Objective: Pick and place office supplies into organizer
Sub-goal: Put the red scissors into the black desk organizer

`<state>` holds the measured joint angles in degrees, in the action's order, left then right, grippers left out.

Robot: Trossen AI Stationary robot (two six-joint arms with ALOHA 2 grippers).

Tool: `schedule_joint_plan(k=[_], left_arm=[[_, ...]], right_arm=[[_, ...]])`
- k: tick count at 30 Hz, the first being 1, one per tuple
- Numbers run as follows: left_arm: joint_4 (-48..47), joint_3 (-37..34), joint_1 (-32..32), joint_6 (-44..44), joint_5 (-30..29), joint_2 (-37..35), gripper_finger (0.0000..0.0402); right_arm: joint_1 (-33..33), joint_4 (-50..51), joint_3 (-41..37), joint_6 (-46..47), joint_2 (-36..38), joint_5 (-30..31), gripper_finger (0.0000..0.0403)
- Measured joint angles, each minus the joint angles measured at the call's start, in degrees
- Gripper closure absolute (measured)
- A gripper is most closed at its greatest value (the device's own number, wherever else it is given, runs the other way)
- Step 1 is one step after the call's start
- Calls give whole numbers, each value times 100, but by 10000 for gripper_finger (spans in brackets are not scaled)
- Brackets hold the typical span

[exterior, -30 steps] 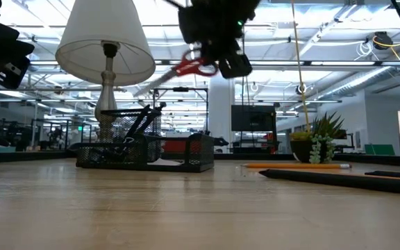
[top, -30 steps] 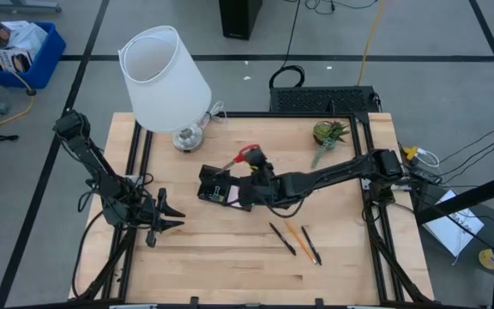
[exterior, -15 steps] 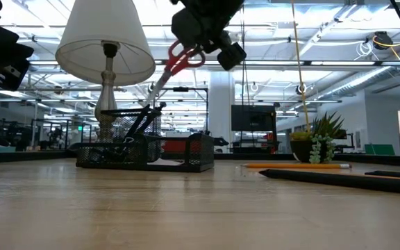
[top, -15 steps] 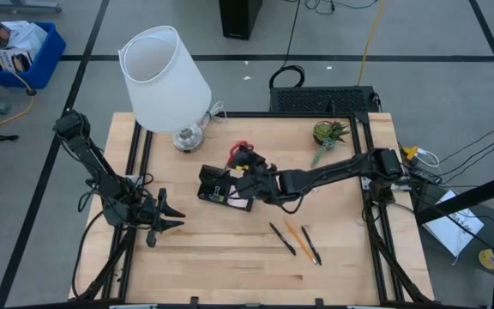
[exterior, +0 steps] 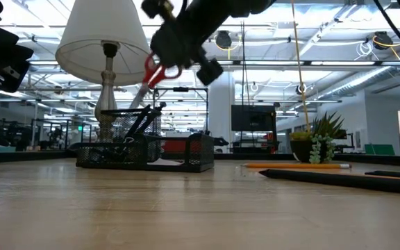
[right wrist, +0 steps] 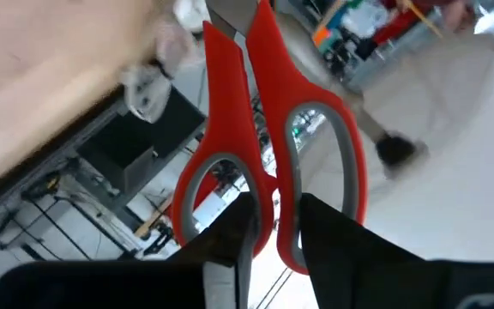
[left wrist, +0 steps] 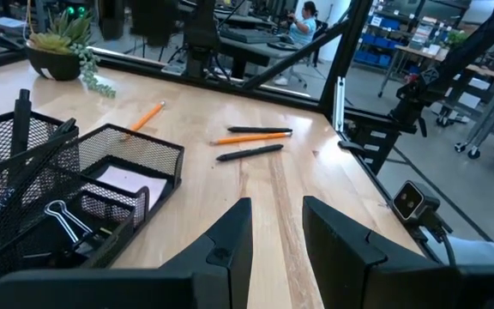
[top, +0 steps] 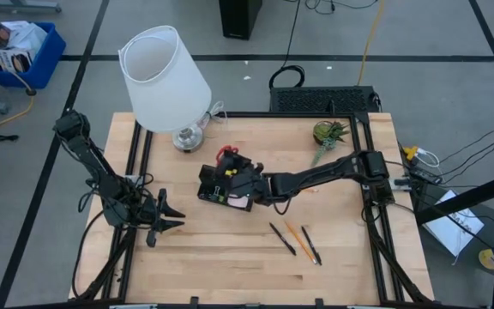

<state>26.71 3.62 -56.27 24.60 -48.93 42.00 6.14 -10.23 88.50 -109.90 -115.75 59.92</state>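
My right gripper (top: 232, 169) is shut on the red-handled scissors (exterior: 153, 72) above the black mesh organizer (top: 219, 189). The blades (exterior: 139, 97) slant down toward its taller section (exterior: 120, 132), which holds black pens (left wrist: 20, 116). A clip (left wrist: 58, 213) and a note pad (left wrist: 120, 182) lie in the lower compartments. Two black pens (top: 282, 239) (top: 309, 245) and an orange pencil (top: 294, 235) lie on the table toward the near right. My left gripper (top: 168, 220) waits open at the near left. My right gripper pinches the scissors at the handles, with the inner bars of the two red loops (right wrist: 268, 184) squeezed between its two fingers (right wrist: 240, 225). The scissors are lifted clear, handles up, blades tilted down and toward the table's left, above the organizer.
A white lamp (top: 163, 75) stands at the far left, just behind the organizer. A potted plant with a green sprig (top: 328, 135) sits at the far right. Another orange pencil (left wrist: 148, 116) lies on the table beyond the organizer in the left wrist view.
My right gripper has moved toward the table's left, over the organizer, and has rolled about its own axis. The scissors have swung from nearly level to a steep slant, with their blades now pointing down at the organizer's taller section.
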Motion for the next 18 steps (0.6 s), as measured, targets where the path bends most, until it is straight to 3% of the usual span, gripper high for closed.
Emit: schedule_joint_plan(k=[9,18], left_arm=[[-49,0,0,11,63,0,293],[-89,0,0,82,63,0,293]], right_arm=[[-51,-353,-4,-116,-238,-176,318],[37,-840,-1,-42,-238,-326,281]])
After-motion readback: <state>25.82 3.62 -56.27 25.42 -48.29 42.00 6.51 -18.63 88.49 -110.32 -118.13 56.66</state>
